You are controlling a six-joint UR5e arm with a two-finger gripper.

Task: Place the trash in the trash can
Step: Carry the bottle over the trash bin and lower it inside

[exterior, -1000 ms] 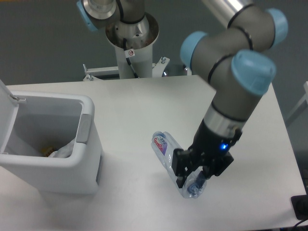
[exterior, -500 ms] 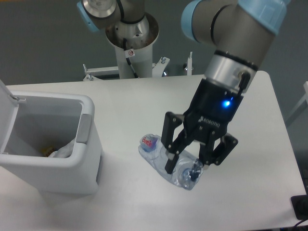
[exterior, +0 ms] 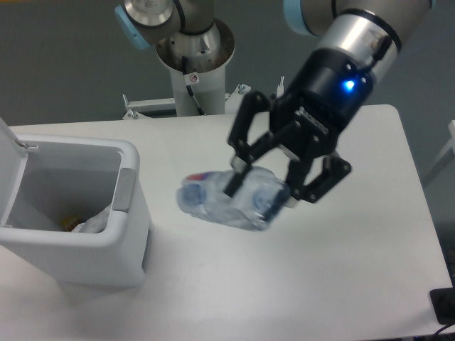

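Lifted off table (exterior: 355, 234) now, clear bottle (exterior: 227, 199) looks blurred, crumpled, clamped betw. fingers (exterior: 234, 183).

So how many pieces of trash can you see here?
2. A clear plastic bottle is held in the gripper above the table; a white wrapper lies inside the open trash can. More may be hidden in the can.

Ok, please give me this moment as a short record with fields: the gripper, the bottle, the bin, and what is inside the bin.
gripper: black two-finger gripper, shut on the bottle
bottle: clear plastic bottle, blurred, held above the white table, lying roughly level
bin: boxy white plastic trash can at the table's left, lid up
bin contents: crumpled white wrapper in the bottom
task state: bottle not yet in the bin
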